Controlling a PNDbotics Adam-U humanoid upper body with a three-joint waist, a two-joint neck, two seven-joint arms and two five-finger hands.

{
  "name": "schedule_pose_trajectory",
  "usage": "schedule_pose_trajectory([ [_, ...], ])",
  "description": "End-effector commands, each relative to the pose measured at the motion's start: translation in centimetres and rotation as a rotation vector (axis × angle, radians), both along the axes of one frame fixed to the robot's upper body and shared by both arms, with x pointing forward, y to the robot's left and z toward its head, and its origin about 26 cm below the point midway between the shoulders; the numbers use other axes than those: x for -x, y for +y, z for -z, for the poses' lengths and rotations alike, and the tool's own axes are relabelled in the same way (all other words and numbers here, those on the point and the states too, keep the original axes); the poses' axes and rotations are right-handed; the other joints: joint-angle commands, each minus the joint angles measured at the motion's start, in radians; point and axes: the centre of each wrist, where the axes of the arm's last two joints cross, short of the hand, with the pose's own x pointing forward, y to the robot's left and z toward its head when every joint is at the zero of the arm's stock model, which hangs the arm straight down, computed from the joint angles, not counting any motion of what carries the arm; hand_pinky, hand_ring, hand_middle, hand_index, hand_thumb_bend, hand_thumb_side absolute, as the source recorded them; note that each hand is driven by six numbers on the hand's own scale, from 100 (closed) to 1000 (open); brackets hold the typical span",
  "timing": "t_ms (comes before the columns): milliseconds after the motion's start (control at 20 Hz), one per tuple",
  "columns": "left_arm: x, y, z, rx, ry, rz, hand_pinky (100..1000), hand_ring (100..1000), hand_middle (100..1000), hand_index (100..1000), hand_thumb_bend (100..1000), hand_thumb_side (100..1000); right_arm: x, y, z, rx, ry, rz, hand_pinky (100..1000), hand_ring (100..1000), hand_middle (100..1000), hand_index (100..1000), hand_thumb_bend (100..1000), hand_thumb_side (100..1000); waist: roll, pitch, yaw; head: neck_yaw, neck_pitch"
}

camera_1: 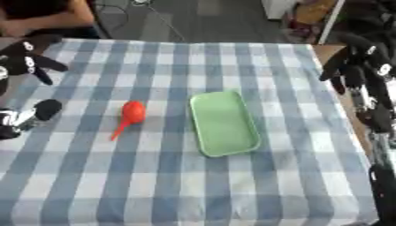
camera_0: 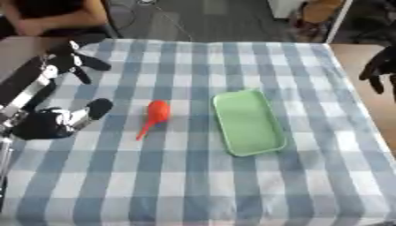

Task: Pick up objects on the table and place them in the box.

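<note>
A counter covered in a blue-and-white checked cloth fills the view from above. At the far left, the robot's black left hand hangs over the counter's left edge, its fingers spread and relaxed, holding nothing. To its right, well apart from those fingers, a small red-orange object with a round head and thin handle, perhaps a rubber bulb syringe, lies on the cloth. Just beside it, further right, sits a shallow light green tray, with nothing in it. At the far right edge, the right hand hangs past the counter, fingers pointing downward and uncurled, far from the red-orange bulb.
</note>
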Motion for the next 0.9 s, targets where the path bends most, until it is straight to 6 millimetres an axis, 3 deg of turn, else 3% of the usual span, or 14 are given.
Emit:
schedule_pose_trajectory([
  [50, -1.0, 0.3, -0.5, -0.055, 0.011, -0.038, 554, 700, 1000, 785, 791, 800, -0.2, -0.3, -1.3, 0.025, -0.031, -0.006, 100, 445, 517, 890, 100, 633, 0.000, -0.012, 0.001, 0.001, 0.001],
  [850, -4.5, -0.7, 0.2, -0.172, 0.022, -0.037, 603, 713, 980, 809, 801, 830, -0.2, -0.3, -1.1, 0.027, -0.027, -0.012, 100, 443, 515, 890, 100, 633, -0.002, -0.012, 0.000, 0.010, 0.001],
  [900, -4.7, -0.8, 0.3, -0.180, 0.024, -0.033, 609, 710, 914, 814, 797, 842, -0.2, -0.3, -1.1, 0.027, -0.027, -0.013, 100, 444, 516, 890, 100, 633, -0.002, -0.012, 0.000, 0.010, 0.001],
])
